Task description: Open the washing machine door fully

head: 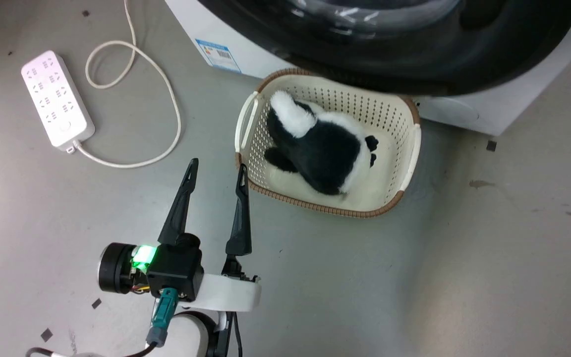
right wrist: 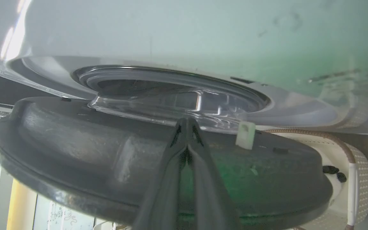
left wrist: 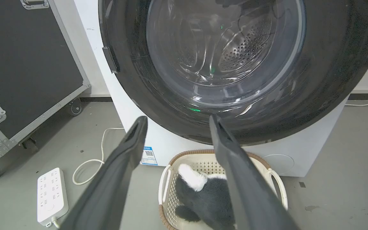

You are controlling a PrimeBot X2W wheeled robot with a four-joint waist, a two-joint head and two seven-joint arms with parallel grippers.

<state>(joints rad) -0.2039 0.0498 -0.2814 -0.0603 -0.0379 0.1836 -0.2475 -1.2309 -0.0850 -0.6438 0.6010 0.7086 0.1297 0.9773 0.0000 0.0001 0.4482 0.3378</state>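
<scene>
Right gripper [right wrist: 187, 123]: fingers pressed together, holding nothing, lying along the inner face of the door [right wrist: 85, 153] with the tips at the foot of its glass bowl [right wrist: 171, 105]. Whether they bear on the door cannot be told. The door stands ajar off the front of the machine [right wrist: 177, 32], and the gap between them is plain in the right wrist view. The task is judged begun but well short of fully open. Step in hand, as judged: push the door outward from inside. You should keep the fingers together so that they act as one stiff bar. Bear on the dark moulded rim, not on the glass, which is rounded and would likely let the tips slide. Keep off the pale latch [right wrist: 245, 135] just beside the tips; catching it could stall the push. Follow the door's arc round its hinge rather than pushing straight, or the fingers may skid across the face. The basket [head: 417, 144], with a plush toy [head: 325, 148] in it, stands on the floor [head: 464, 272] against the machine's front, under the door's lower edge. The door appears to pass above it, but check before you swing. Left gripper [head: 215, 171]: fingers apart, empty, over the floor just beside the basket's left rim. Hold it there, out of the swing.
</scene>
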